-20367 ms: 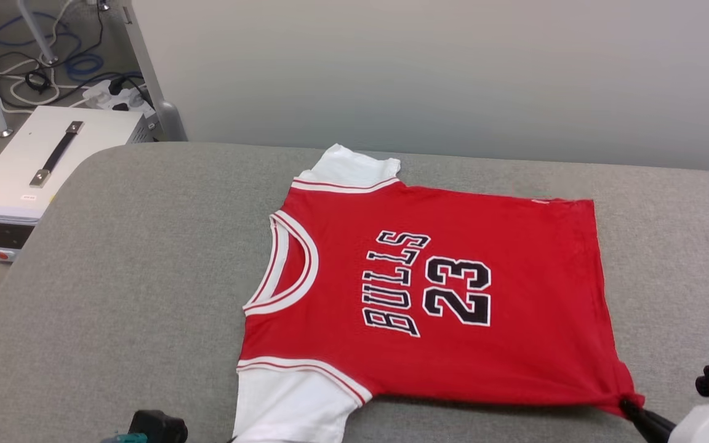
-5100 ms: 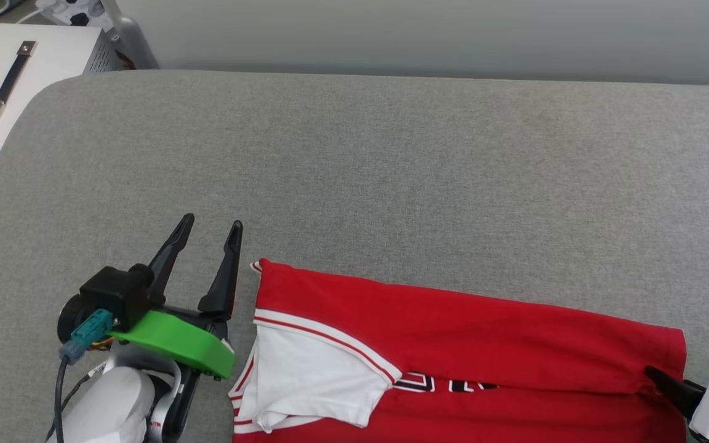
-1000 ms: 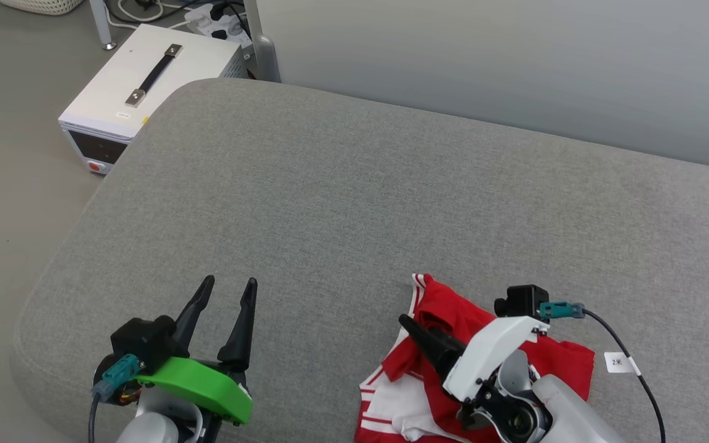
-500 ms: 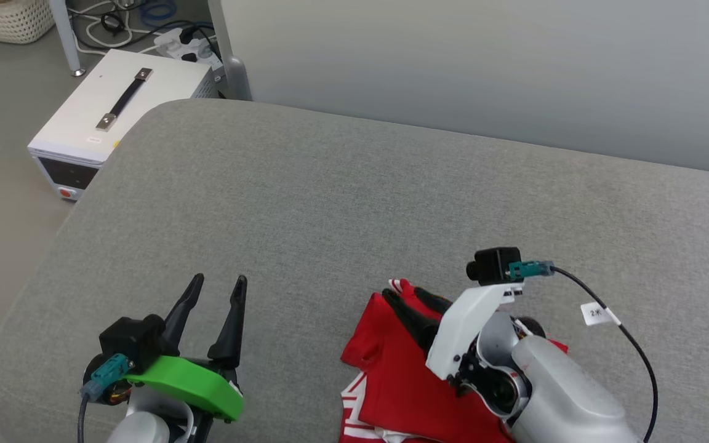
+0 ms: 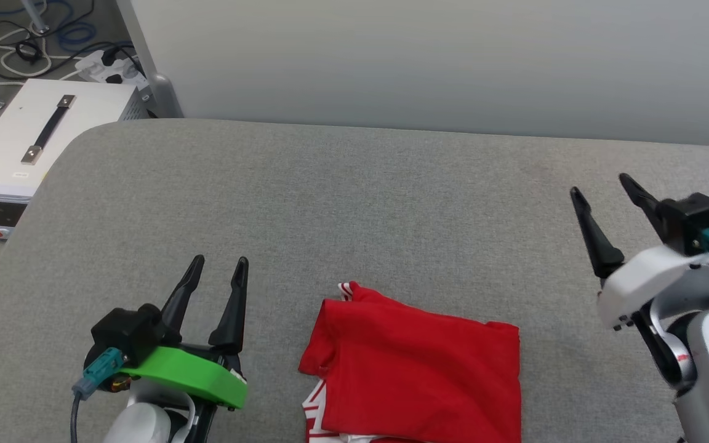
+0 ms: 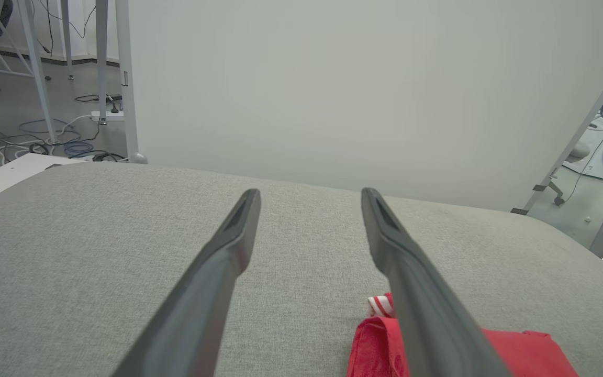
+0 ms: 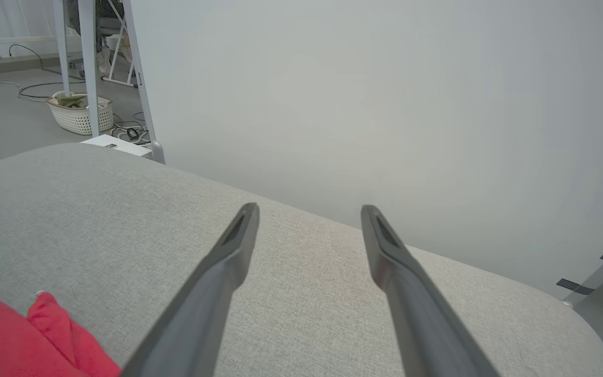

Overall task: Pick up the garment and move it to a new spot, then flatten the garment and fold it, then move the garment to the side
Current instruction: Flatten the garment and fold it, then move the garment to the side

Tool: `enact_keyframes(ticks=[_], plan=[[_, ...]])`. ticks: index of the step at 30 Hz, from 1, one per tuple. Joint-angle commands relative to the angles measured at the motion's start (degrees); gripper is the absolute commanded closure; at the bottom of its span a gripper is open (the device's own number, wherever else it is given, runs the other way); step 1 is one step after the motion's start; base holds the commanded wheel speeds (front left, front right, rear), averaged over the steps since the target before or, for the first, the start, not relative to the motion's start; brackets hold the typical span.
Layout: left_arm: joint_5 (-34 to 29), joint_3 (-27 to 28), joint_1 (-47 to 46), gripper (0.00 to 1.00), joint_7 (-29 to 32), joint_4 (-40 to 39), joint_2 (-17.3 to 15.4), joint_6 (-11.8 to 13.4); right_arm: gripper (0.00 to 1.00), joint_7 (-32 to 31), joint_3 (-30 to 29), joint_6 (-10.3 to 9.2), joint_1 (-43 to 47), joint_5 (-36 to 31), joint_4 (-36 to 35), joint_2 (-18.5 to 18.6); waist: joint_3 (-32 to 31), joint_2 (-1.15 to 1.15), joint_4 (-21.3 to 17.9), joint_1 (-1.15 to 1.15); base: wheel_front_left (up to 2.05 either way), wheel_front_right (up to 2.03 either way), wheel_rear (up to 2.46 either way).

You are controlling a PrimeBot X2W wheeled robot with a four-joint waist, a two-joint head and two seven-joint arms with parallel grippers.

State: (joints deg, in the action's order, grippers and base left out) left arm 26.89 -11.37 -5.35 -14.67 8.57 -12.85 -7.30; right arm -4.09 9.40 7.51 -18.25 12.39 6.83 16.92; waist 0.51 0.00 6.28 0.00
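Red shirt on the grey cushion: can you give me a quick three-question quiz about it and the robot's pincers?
1. True or false: the right pincer is gripping the red shirt.
2. The shirt is: A spread flat, B folded, C hanging from a pincer?
3. Fill in: the left pincer stands ___, holding nothing.
Key: 1 false; 2 B; 3 open.
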Motion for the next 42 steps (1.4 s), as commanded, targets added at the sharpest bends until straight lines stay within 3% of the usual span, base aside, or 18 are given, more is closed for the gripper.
enact_keyframes(ticks=[1, 7, 12, 22, 32, 37, 42], plan=[[0.1, 0.3, -0.3, 0.00, -0.3, -0.4, 0.4, -0.2, 0.00, 1.0, -1.7, -0.02, 2.4, -1.2, -1.8, 0.1, 0.7, 0.00, -0.9, 0.00, 0.00, 0.00, 0.00], [-0.4, 1.8, 1.0, 0.00, -0.3, -2.6, 1.0, -0.2, 0.00, 5.6, -8.9, -0.02, 10.9, -4.1, -8.0, -1.3, 1.3, 0.00, -2.2, 0.00, 0.00, 0.00, 0.00], [-3.2, 3.5, 2.7, 0.00, -0.3, -5.0, 1.6, -0.2, 0.00, 10.0, -13.3, -0.02, 17.3, -5.3, -11.2, -5.0, 1.6, 0.00, -2.6, 0.00, 0.00, 0.00, 0.00], [-6.3, 3.5, 4.8, 0.00, -0.3, -6.6, 2.8, -0.2, 0.00, 14.0, -15.7, -0.02, 23.2, -5.6, -11.5, -11.0, 1.7, 0.00, -2.5, 0.00, 0.00, 0.00, 0.00], [-6.8, 3.2, 4.5, 0.00, -0.3, -6.9, 2.9, -0.2, 0.00, 13.7, -15.7, -0.02, 22.9, -5.1, -9.8, -12.1, 1.7, 0.00, -2.3, 0.00, 0.00, 0.00, 0.00], [-6.6, 2.7, 4.1, 0.00, -0.3, -6.9, 2.9, -0.2, 0.00, 6.4, -13.5, -0.02, 22.6, -3.4, -10.6, -10.7, 2.2, 0.00, -2.0, 0.00, 0.00, 0.00, 0.00], [-6.3, 2.2, 3.5, 0.00, -0.3, -6.6, 2.7, -0.2, 0.00, -12.5, -8.3, -0.02, 22.3, 2.3, -14.3, -8.3, 3.2, 0.00, -1.3, 0.00, 0.00, 0.00, 0.00]])
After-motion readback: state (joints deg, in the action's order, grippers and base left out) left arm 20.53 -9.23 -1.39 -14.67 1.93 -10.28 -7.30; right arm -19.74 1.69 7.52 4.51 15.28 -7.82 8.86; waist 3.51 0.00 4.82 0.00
